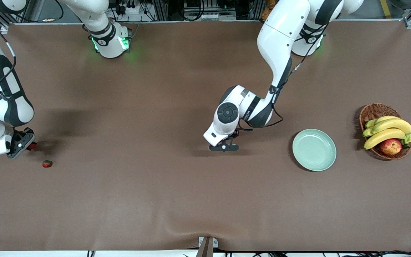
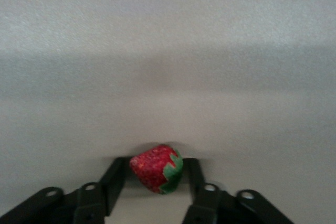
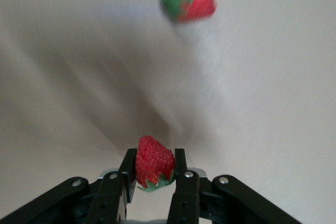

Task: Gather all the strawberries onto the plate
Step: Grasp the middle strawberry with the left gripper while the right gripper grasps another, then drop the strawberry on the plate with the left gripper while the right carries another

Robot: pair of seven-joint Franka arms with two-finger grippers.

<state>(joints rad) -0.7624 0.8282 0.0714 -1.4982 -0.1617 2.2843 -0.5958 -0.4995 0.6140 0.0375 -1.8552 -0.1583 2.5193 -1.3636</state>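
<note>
A brown woven wicker basket (image 1: 372, 111) sits on the brown table (image 1: 162, 200) toward the left arm's end. It holds a bunch of yellow bananas (image 1: 387, 129) with greenish tips and a red-yellow apple (image 1: 390, 146), which lies nearer the front camera than the bananas.

A pale mint-green plate (image 1: 314, 150) is seen on the plain brown table cover (image 1: 155, 200). Speckled red skin and green caps are shown by the strawberry (image 2: 156, 168) in the left wrist view and the strawberry (image 3: 154, 163) between black fingers (image 3: 127, 174). Yellow bananas (image 1: 387, 129) and a red-yellow apple (image 1: 391, 146) are held in a brown woven basket (image 1: 371, 111).
</note>
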